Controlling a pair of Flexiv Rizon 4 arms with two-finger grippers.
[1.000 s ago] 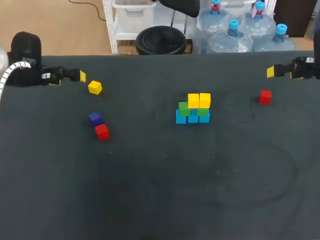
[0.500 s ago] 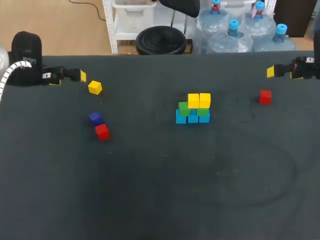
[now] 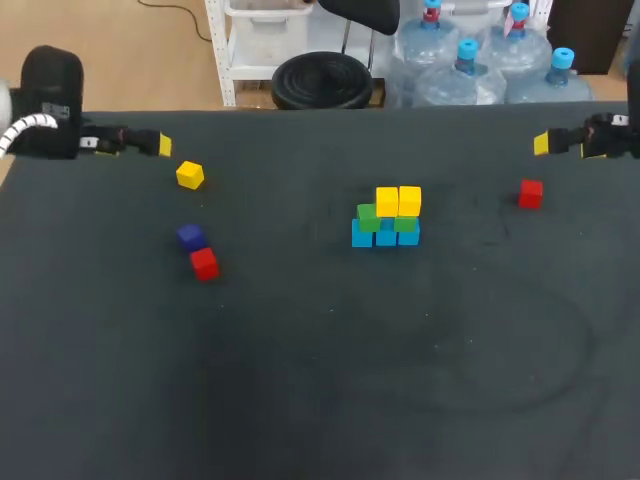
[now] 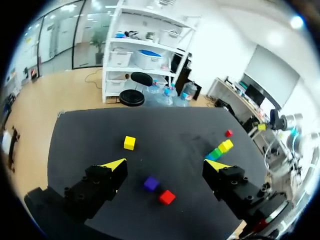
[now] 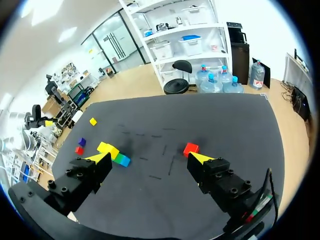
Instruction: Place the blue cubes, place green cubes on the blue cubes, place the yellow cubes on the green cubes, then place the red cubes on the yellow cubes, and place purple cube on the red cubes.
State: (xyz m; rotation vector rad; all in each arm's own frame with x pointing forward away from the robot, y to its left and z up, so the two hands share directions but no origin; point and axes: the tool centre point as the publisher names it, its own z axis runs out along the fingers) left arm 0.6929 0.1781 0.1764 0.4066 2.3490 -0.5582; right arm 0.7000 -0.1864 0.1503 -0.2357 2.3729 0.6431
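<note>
— Starting from our left side: where is our left hand [image 4: 165,164]?

— Out at ten o'clock, over the far left edge of the tabletop [image 3: 320,400]. It is released, its two yellow-tipped fingers spread wide apart.

— And the cubes nearest it?

— The loose yellow cube [image 3: 190,176] lies at four o'clock of that hand, near it but apart. At six o'clock from that cube we find the purple cube [image 3: 190,237]. The left red cube [image 3: 204,263] sits just at five o'clock of the purple one. We cannot tell whether those two touch.

— What do we see in the middle?

— Slightly toward one o'clock of the tabletop's centre stands the stack. The blue cubes [image 3: 385,238] lie in a row on the surface, with the green cubes [image 3: 367,216] on them. Two yellow cubes [image 3: 398,200] rest side by side on the green, over the middle and the three-o'clock end of the row. The green cube at the nine-o'clock end shows its top.

— And farther right?

— The right red cube [image 3: 530,193] lies alone at two o'clock, well apart from the stack. Our right hand [image 5: 149,158] hangs at the far right edge, about one o'clock of that cube. It is released as well, fingers wide apart, and the red cube lies ahead of them on the surface.
</note>
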